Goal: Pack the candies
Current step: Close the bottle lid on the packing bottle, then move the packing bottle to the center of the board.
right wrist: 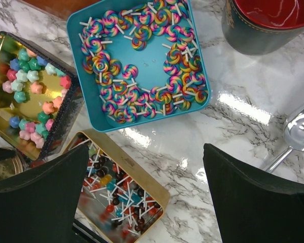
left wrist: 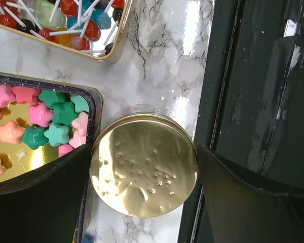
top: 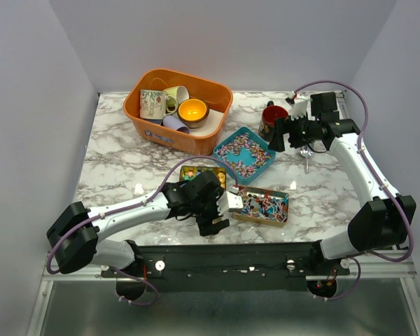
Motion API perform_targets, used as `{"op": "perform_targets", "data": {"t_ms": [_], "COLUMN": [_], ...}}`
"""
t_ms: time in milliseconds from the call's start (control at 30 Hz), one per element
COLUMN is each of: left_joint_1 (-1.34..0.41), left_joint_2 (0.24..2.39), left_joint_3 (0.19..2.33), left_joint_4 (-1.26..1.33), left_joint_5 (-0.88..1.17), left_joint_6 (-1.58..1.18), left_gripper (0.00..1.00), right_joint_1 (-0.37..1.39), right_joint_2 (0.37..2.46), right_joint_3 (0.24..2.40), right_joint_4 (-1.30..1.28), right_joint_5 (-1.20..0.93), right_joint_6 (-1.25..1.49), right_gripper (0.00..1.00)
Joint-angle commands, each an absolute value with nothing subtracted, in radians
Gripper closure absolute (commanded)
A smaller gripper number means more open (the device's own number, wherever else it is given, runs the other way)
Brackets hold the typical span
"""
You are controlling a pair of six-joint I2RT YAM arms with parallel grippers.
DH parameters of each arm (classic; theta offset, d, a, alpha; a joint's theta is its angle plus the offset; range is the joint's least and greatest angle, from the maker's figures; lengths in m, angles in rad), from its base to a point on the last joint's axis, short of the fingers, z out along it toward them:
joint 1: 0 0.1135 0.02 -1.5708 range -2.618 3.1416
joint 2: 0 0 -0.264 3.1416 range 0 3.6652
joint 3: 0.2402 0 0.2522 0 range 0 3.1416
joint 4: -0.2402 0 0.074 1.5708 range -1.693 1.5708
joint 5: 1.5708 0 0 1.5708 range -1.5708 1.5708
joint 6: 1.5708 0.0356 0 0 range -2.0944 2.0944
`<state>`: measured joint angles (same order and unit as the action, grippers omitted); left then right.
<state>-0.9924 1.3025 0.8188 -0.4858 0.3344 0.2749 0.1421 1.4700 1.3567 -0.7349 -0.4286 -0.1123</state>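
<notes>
My left jaws stand wide, one on each side of the gold lid of a jar [left wrist: 162, 61], right at its rim; I cannot tell whether they grip it. The star candies [left wrist: 45, 119] lie just left of them. My right jaws gape empty; swirl lollipops [right wrist: 104, 66] lie ahead between them in a teal tray [right wrist: 152, 66].

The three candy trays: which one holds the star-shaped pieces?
The dark-rimmed tray with the gold floor, left of the teal tray. The teal tray and the gold tin hold only lollipops on sticks.
</notes>
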Motion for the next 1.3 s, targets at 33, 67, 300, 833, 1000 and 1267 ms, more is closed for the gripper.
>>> {"op": "perform_targets", "data": {"t_ms": [33, 67, 300, 833, 1000, 1267], "left_joint_1": [-0.999, -0.999, -0.999, -0.976, -0.953, -0.522], "left_joint_2": [1.287, 1.287, 1.263, 0.97, 0.917, 0.824], "left_joint_3": [0.801, 0.802, 0.825, 0.738, 0.701, 0.65], "left_joint_4": [-0.445, -0.445, -0.474, -0.226, -0.16, -0.219], "left_joint_5": [0.344, 0.344, 0.339, 0.033, -0.254, -0.227], "left_joint_6": [0.261, 0.259, 0.256, 0.005, -0.162, -0.348], "left_gripper": [0.1, 0.07, 0.01, 0.01, 0.17, 0.23], "right_joint_1": [0.138, 0.137, 0.138, 0.156, 0.28, 0.776], "right_joint_2": [1.486, 1.486, 1.479, 1.497, 1.497, 1.488], "right_joint_3": [1.39, 1.388, 1.379, 1.52, 1.62, 1.503], "right_joint_4": [-0.741, -0.741, -0.747, -0.931, -1.119, -1.066], "right_joint_5": [-0.453, -0.453, -0.443, -0.598, -0.638, -0.612], "right_joint_6": [-0.107, -0.107, -0.117, -0.394, -0.659, -0.763], "right_gripper": [0.0, 0.0, 0.0, 0.08, 0.56, 0.57]}}
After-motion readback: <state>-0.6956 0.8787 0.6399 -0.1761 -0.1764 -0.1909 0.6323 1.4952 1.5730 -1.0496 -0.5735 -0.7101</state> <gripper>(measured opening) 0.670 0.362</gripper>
